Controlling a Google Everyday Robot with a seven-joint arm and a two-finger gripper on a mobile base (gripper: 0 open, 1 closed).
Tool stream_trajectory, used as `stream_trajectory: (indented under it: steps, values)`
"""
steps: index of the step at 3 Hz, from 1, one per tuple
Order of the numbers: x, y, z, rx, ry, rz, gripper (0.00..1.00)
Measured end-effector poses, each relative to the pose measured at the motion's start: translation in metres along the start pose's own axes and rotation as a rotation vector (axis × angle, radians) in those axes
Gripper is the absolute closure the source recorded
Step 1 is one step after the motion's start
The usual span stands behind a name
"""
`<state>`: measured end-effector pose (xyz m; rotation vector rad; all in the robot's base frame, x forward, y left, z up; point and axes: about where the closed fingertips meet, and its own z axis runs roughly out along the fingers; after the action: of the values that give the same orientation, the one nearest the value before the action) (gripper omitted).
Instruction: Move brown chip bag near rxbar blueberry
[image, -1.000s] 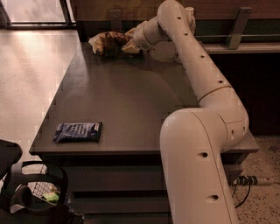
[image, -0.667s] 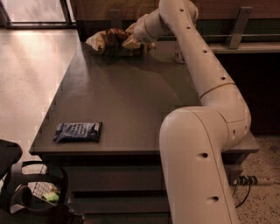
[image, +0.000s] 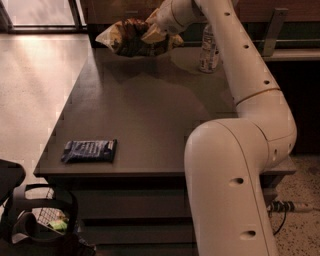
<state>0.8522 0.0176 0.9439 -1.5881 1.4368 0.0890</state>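
Observation:
The brown chip bag (image: 131, 38) hangs in the air above the far end of the dark table (image: 145, 110), dark in the middle with pale ends. My gripper (image: 151, 34) is shut on the bag at its right side and holds it lifted off the tabletop. The rxbar blueberry (image: 89, 150) lies flat near the front left corner of the table, far from the bag.
A clear water bottle (image: 209, 46) stands at the far right of the table, right of the bag. My white arm (image: 235, 150) covers the table's right side. A black wire basket (image: 35, 220) sits on the floor at the lower left.
The gripper has risen with the chip bag, which was resting on the far table end and now hangs above it, shifted slightly left.

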Motion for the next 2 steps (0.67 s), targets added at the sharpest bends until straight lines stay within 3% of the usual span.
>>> stream_trajectory:
  steps: [2]
  values:
    - [-0.066,0.0,-0.042,0.014,0.011,0.035,1.0]
